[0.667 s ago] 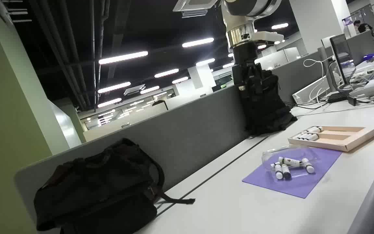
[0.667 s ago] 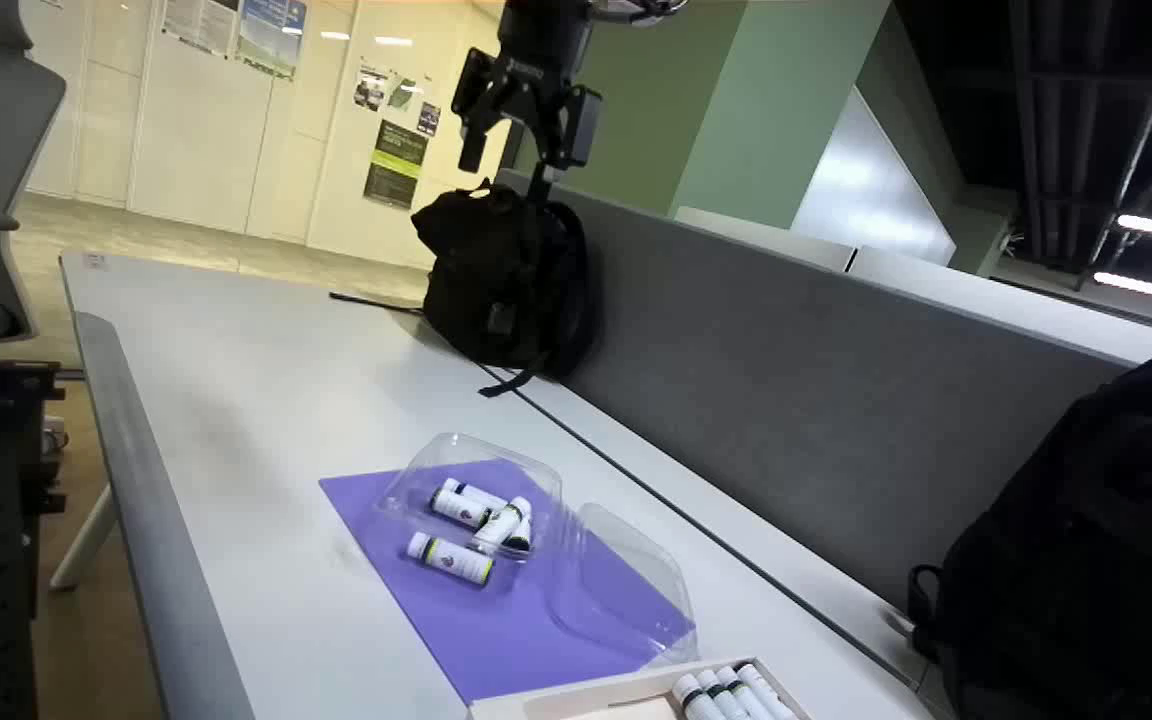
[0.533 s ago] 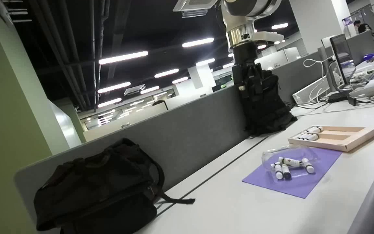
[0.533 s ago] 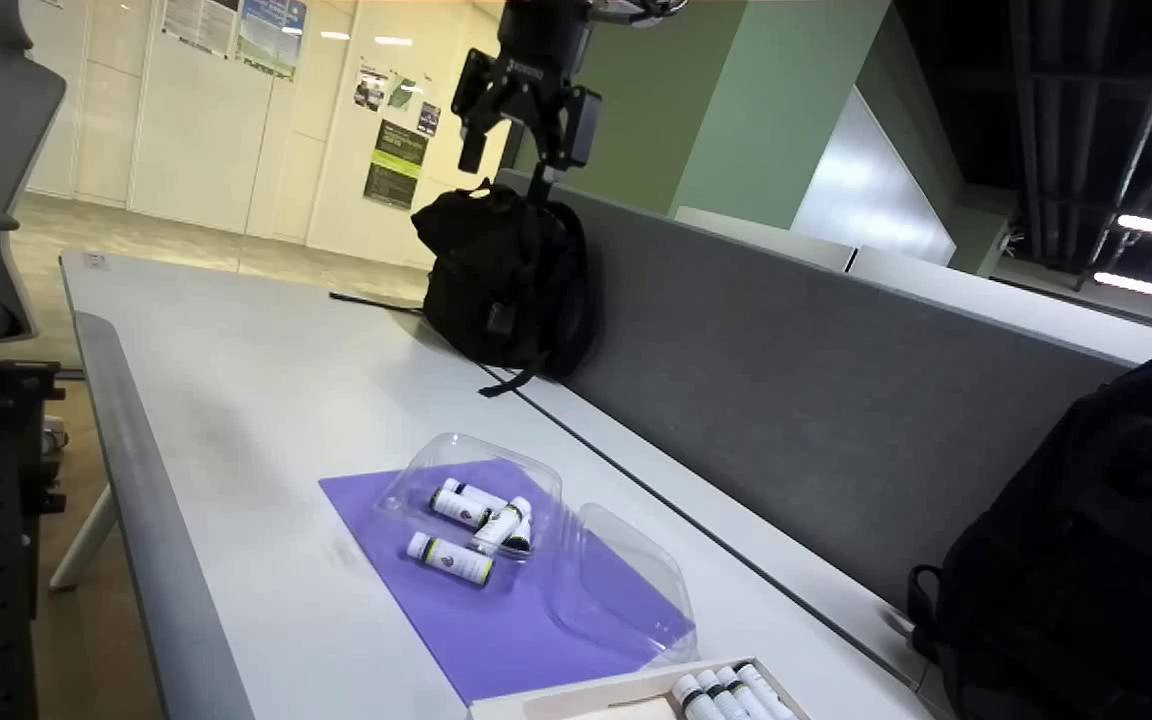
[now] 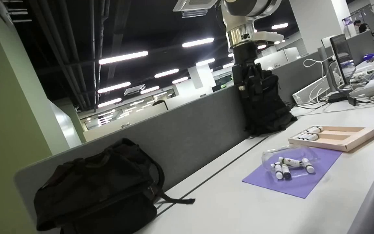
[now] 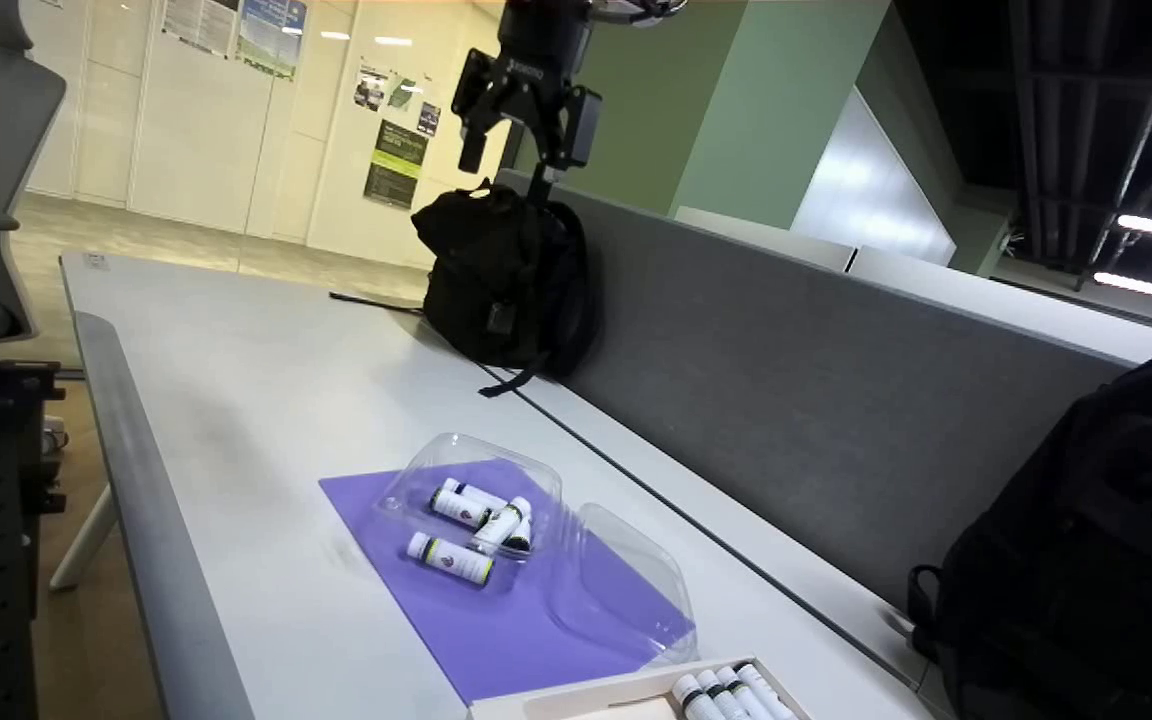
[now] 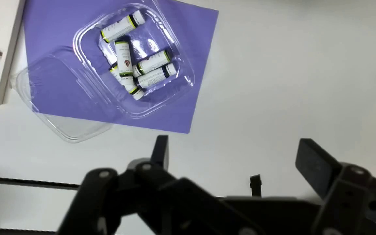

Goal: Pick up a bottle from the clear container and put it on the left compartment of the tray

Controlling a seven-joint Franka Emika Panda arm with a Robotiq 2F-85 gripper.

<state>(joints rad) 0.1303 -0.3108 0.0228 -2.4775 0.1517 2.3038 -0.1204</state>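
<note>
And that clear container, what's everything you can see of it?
The clear container looks like glossy plastic, squarish with rounded corners. Its base sits on the purple mat, with five white bottles lying jumbled inside, one crossing over another. The lid lies open, apparently joined along one side, and reaches past the mat over the white table, toward the wooden tray; whether they touch, I can't tell. The fingers are away from it.

Ceiling strip lights glaring; bright glints inside clear container.
</note>
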